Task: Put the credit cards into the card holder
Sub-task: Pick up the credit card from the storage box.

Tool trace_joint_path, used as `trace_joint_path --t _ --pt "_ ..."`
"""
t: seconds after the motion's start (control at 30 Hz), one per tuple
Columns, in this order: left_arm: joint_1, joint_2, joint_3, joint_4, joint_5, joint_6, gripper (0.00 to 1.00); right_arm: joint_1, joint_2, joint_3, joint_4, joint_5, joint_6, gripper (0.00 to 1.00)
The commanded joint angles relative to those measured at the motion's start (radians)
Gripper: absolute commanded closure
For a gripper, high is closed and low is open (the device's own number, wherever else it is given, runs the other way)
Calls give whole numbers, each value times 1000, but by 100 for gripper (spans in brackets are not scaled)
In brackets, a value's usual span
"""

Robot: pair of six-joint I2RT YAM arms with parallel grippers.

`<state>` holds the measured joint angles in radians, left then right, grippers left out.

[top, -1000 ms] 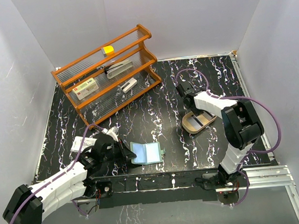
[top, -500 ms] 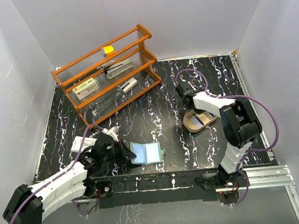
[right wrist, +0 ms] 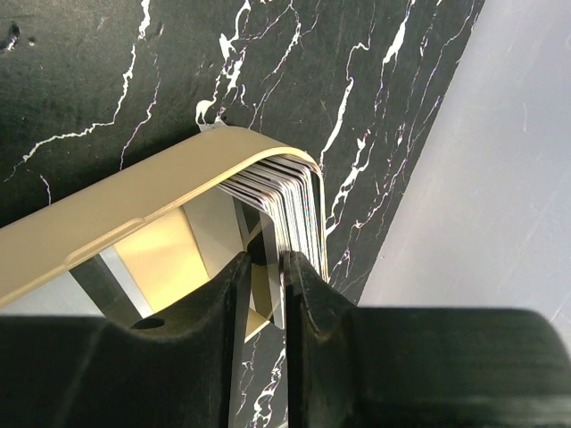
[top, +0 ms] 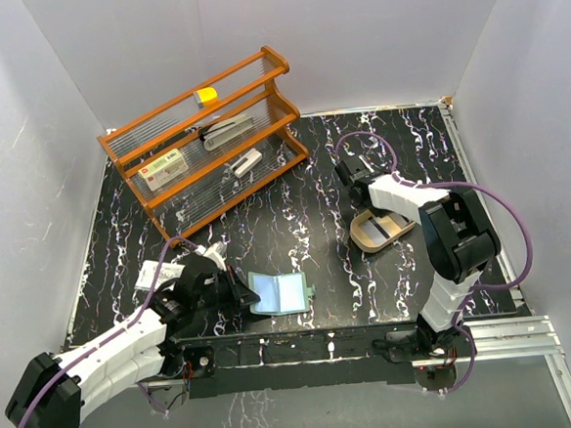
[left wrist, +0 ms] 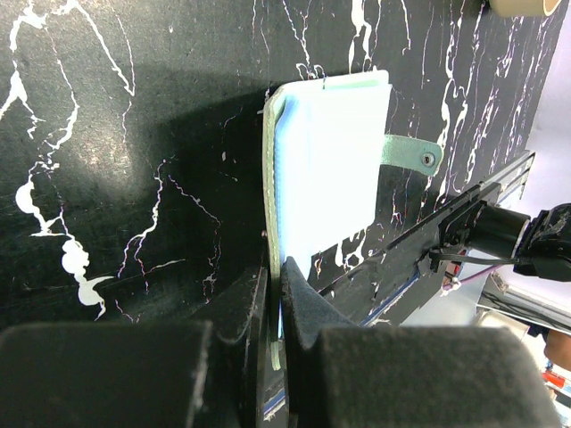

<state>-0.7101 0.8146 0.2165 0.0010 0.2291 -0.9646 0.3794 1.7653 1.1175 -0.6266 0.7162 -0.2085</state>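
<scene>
While bunched together, credit cards [right wrist: 294, 205] inside tray [right wrist: 134, 221]

The card holder [top: 279, 293] lies open on the black marbled table [top: 295, 208] near its front edge, pale blue-grey inside, green-edged, its snap tab pointing right. The whitish credit cards [right wrist: 293, 192] stand on edge, fanned against the tan tray's [right wrist: 134, 223] curved end.

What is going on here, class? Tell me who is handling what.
Two robot arms are working on getting cards into a holder. The left gripper is shut on the near edge of the card holder, which is spread open on the black marbled table, pale blue inside up. The right gripper is down in the tan tray, where the credit cards stand on edge in a stack, and its part-open fingers are at their edges. No card shows in the holder.
</scene>
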Motion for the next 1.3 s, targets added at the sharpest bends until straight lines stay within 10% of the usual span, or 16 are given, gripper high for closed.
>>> trace_joint_path --t 0.0,1.27 --pt "0 -11 47 -42 12 23 100 -6 -18 51 17 22 7 82" --pt "0 1 28 -2 29 -13 100 -4 -149 67 -44 -172 17 100"
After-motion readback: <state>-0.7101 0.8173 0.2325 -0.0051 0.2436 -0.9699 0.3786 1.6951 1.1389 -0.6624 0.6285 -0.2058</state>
